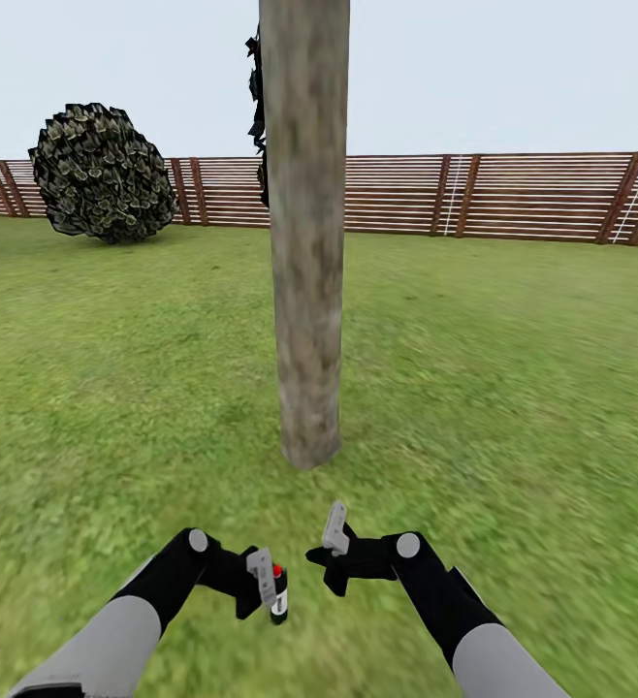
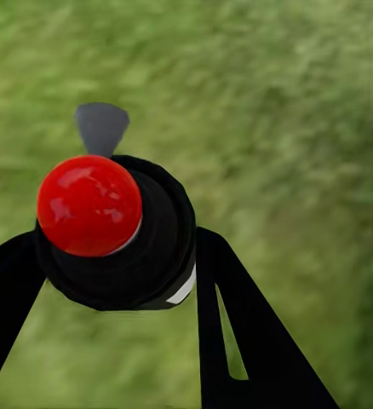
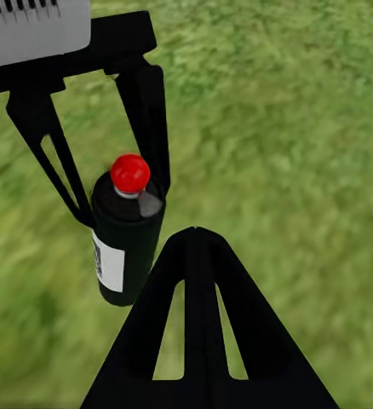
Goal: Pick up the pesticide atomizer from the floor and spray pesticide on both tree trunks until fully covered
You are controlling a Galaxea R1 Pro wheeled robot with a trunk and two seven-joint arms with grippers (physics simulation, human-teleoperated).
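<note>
The tree trunk [image 1: 306, 233] is standing dead ahead on the lawn [image 1: 513, 388], upright, mottled grey-brown, and it is running off the top of the head view, so its canopy is cut off apart from a few dark leaf clumps peeking out behind its left edge. Behind it the reddish-brown slat fence [image 1: 513, 199] is stretching across the back, with a round dark bush [image 1: 101, 173] sitting in front of it at the far left. Down low, the left gripper [image 1: 266, 582] is clamping the pesticide atomizer [image 1: 278, 593], a black bottle with a red cap, holding it upright just above the grass, well short of the trunk's base. From the left wrist view the atomizer [image 2: 118, 234] is being seen from above, red cap facing the camera and black fingers [image 2: 238, 332] pressing on either side; the bottle's body is hidden beneath its own top. The right wrist view is catching the same atomizer [image 3: 125, 234] between the left gripper's [image 3: 101, 183] fingers, a white label showing on its side, too blurred to read. The right gripper [image 1: 331, 548] is hovering just beside the left one; its two black fingers are showing, closed together.
</note>
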